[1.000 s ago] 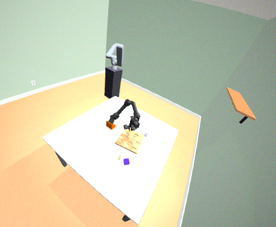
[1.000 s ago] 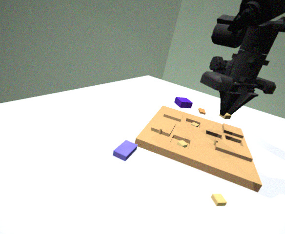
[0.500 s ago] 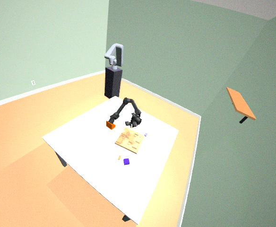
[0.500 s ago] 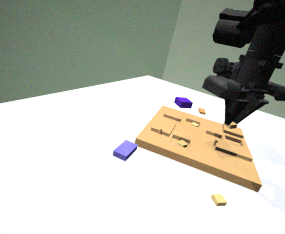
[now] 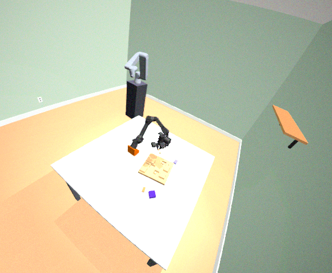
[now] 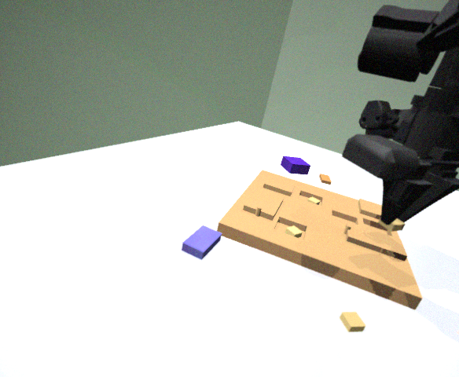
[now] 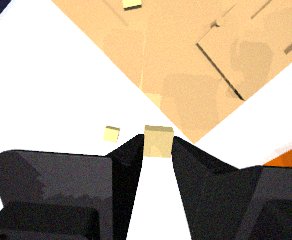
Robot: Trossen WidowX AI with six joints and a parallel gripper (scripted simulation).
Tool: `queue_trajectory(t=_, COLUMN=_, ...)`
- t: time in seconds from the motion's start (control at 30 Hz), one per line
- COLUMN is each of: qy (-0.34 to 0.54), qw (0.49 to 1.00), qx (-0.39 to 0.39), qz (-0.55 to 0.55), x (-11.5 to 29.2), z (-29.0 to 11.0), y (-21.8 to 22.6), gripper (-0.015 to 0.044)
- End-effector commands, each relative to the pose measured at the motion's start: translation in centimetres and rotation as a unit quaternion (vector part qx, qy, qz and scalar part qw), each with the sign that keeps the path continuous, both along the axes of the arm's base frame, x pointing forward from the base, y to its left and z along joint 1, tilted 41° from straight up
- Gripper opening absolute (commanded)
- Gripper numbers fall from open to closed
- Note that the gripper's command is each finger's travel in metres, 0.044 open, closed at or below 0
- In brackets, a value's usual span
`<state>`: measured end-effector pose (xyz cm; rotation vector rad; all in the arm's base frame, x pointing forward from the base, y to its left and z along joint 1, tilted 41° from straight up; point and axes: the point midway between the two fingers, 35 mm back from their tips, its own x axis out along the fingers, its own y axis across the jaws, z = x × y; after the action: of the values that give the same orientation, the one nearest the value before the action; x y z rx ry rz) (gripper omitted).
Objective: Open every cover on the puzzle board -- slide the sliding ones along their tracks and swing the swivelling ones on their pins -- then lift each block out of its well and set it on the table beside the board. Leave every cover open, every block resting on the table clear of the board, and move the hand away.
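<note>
My gripper [image 5: 160, 149] [image 6: 392, 221] [image 7: 158, 145] is shut on a small pale yellow block [image 6: 396, 225] [image 7: 158, 140]. It holds the block above the table, just off a corner of the tan puzzle board [image 5: 154, 176] [image 6: 327, 243] [image 7: 176, 65]. Two pale yellow blocks [image 6: 313, 199] [image 6: 293, 231] sit in open wells on the board. One more pale yellow block [image 6: 352, 321] [image 7: 111, 134] lies on the table beside the board. The covers [image 6: 374, 239] are where they were before.
A dark purple block [image 5: 152, 194] [image 6: 295, 164], a small orange block [image 5: 143, 189] [image 6: 324, 178] and a light purple block [image 5: 175, 161] [image 6: 200, 241] lie on the table around the board. The arm's orange base [image 5: 133, 151] stands behind the board.
</note>
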<state>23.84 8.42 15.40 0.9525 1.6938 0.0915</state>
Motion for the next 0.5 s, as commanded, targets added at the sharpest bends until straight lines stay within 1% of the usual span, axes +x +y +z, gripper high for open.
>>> queue_trajectory(t=0.0, qy=0.004, qw=1.0, qx=0.004, qz=-0.002, x=-1.2, z=0.7, y=0.8, gripper=0.008)
queue_trajectory(t=0.47, qy=0.006, qw=1.0, qx=0.014, qz=-0.001, x=-5.4, z=2.9, y=3.4, gripper=0.008)
